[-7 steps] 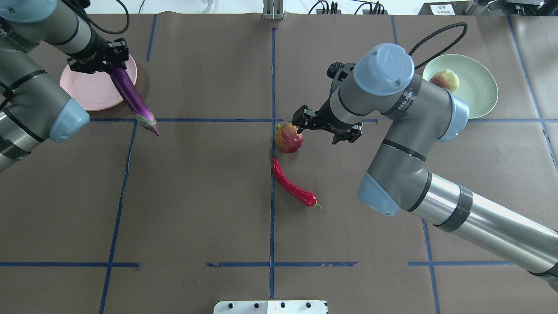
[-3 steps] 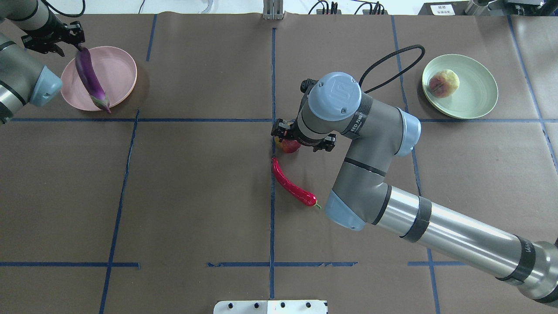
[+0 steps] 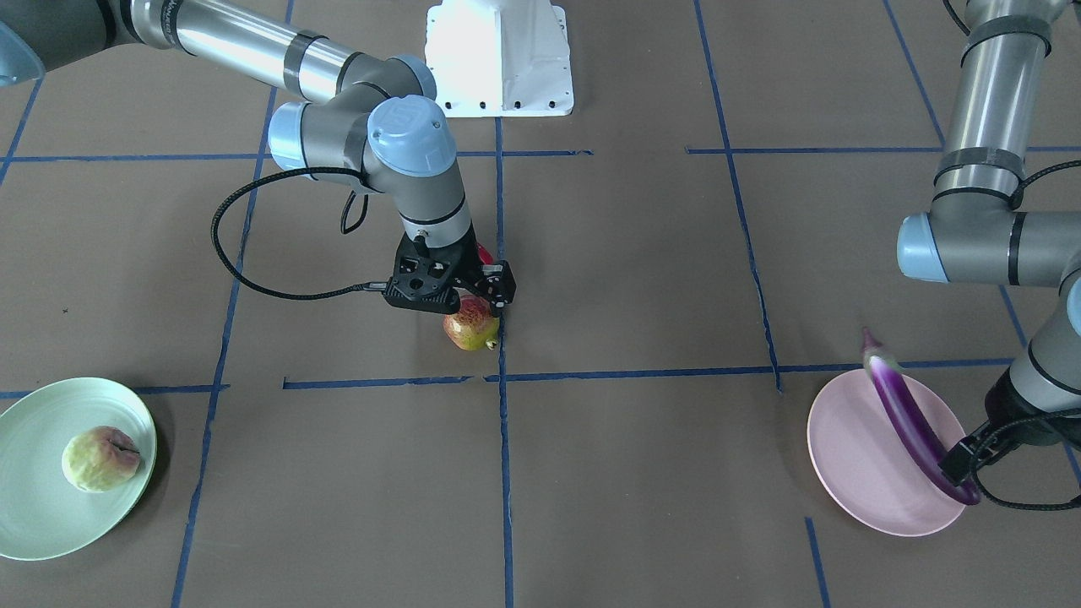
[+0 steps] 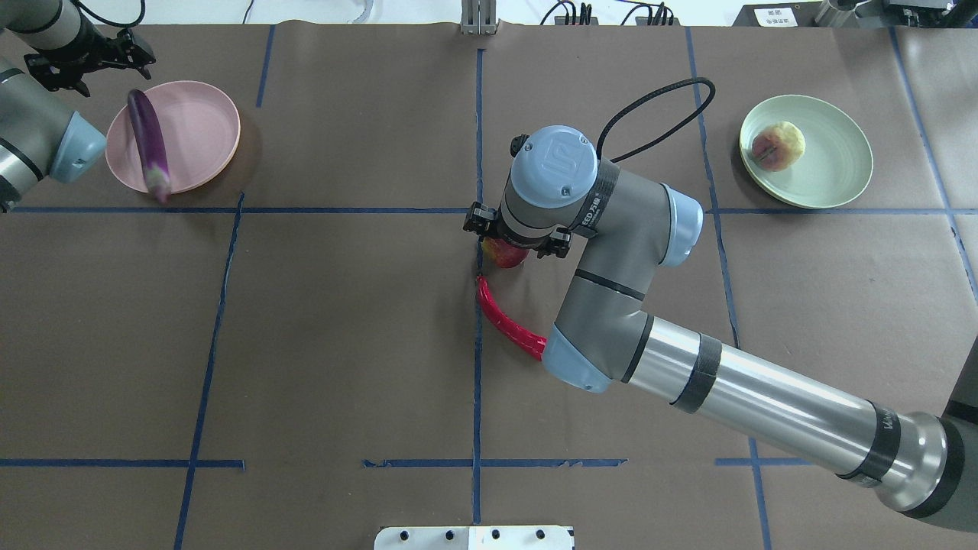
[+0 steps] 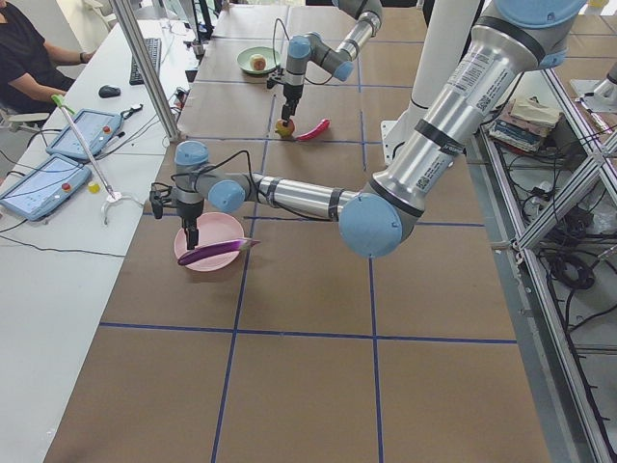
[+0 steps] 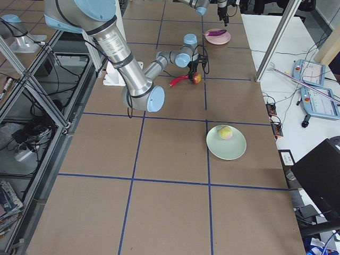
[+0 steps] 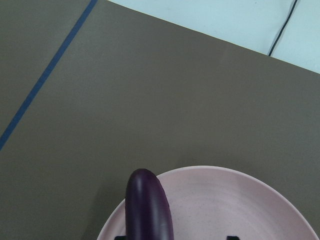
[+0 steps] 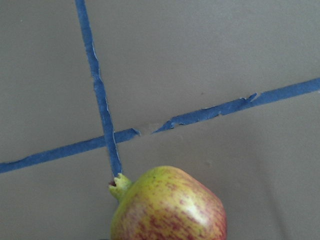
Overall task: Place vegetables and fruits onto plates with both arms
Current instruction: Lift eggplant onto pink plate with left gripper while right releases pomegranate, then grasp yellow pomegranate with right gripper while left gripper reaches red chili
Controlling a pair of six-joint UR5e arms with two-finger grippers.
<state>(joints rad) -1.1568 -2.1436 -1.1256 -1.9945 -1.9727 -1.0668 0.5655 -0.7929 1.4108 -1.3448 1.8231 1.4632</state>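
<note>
On the mint green plate (image 4: 839, 177) the peach (image 4: 778, 145) already sits, while the left gripper (image 3: 971, 463) releases the eggplant (image 3: 905, 418) onto the pink plate (image 3: 853, 473); the right gripper (image 3: 460, 295), apparently spread, straddles the speckled fruit (image 3: 470, 332), whose nub only the wrist view shows; the chili pepper (image 4: 503, 319) waits.

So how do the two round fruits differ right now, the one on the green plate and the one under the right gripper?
The peach is pale yellow-green with a pink blush; the speckled fruit is red and yellow with a small nub. The peach lies on the mint plate, untouched; the speckled fruit sits on the table, right gripper directly over it. Both are round and similar in size.
</note>
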